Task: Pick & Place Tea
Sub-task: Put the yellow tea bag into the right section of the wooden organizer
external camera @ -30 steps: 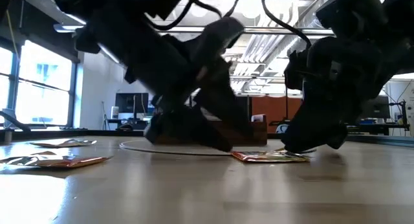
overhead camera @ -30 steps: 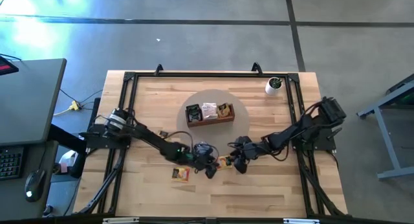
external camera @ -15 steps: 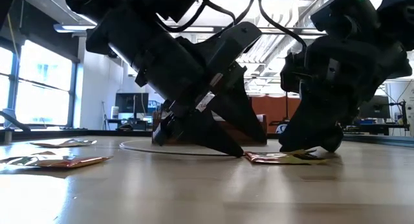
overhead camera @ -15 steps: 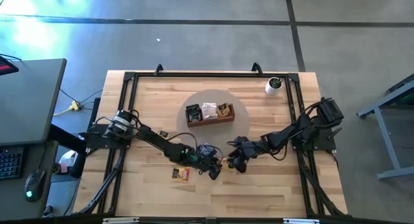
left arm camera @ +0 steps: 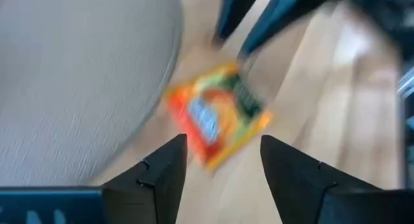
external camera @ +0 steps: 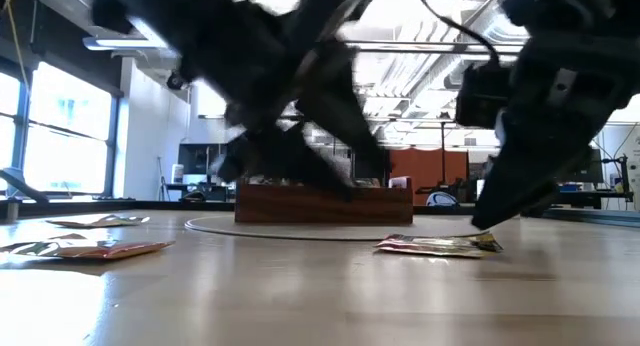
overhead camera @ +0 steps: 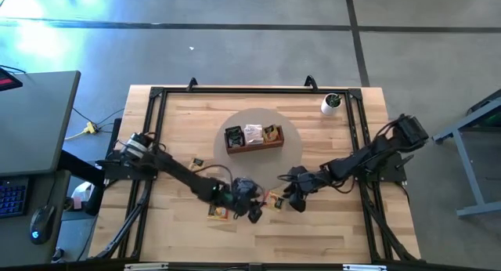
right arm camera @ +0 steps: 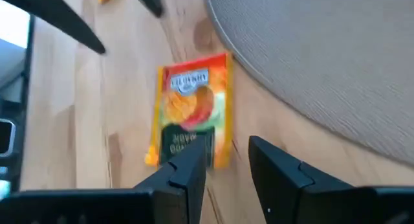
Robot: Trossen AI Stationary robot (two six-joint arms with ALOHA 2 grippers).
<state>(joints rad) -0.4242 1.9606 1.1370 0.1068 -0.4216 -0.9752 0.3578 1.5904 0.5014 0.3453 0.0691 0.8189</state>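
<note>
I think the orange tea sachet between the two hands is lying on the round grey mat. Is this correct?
Not quite. The orange tea sachet lies between the left hand and the right hand, but on the bare wooden table, just beside the round grey mat, not on it. The right wrist view shows the mat's edge passing next to the sachet.

Open-plan lab/office: concrete floor (overhead camera: 235, 52), exposed ceiling ducts (external camera: 420, 56), monitors (external camera: 200, 156) behind, second desk with keyboard (overhead camera: 12, 196).

Orange sachet (left arm camera: 217, 114) beyond open hand (left arm camera: 223, 160)
</note>
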